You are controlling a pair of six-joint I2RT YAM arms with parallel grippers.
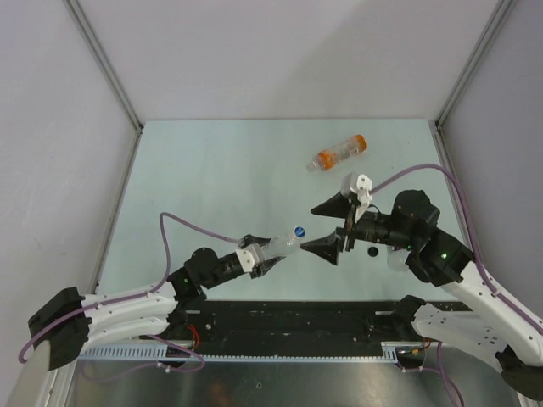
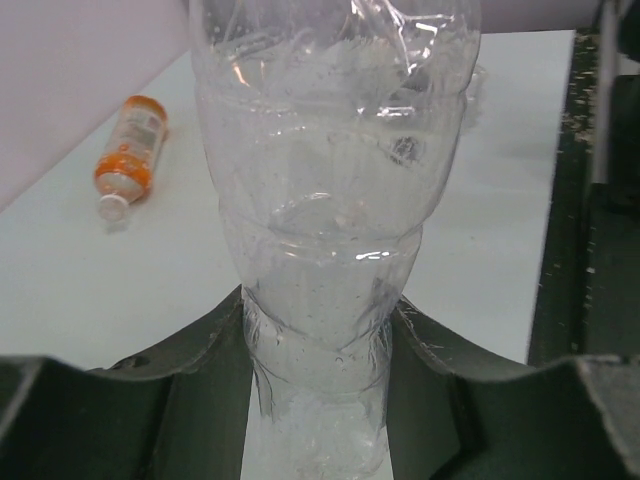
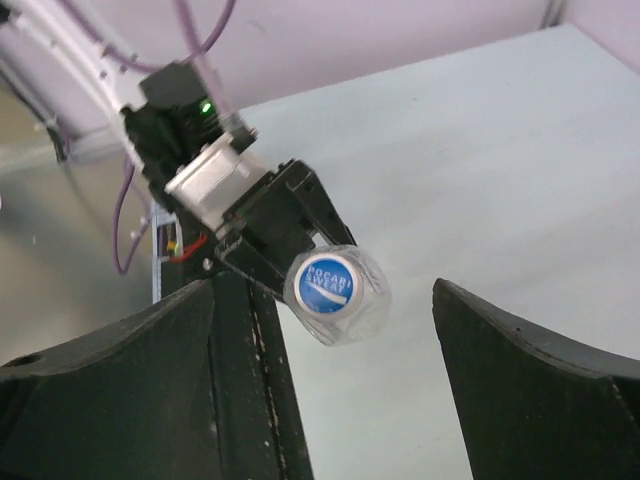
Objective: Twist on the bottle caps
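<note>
The left fingers clamp the bottle; the right fingers stand apart — centre them round the cap, close squarely, twist.

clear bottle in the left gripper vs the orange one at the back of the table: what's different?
The clear bottle is held off the table in the left gripper; the orange bottle lies loose on the table. The clear bottle is colourless with a blue-topped cap; the orange bottle is orange-tinted with a white end. Both are small plastic bottles, the orange one lying flat, the clear one tilted cap end up.
</note>
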